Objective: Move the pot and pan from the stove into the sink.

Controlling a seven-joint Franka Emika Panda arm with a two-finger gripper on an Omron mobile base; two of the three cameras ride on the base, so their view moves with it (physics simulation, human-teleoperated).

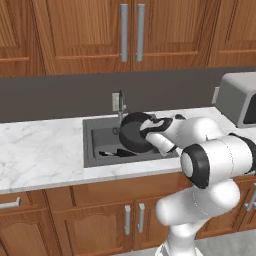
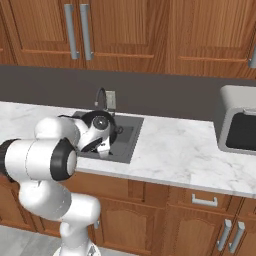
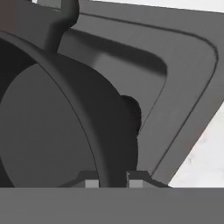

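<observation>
place: kitchen | showing: wooden cabinets hanging above and standing below | white marble bench running along a dark backsplash | sink with faucet sitting recessed

The arm is showing glossy white, rounded shells, swelling into fat cylindrical links. Black bands are ringing the joints, the broadest one circling the big link's end cap. Thin dashed seams are running across the white casing. Nearer the sink, the wrist is narrowing into white and black housings. Two small dark fingers are carrying pale grey pads.
</observation>
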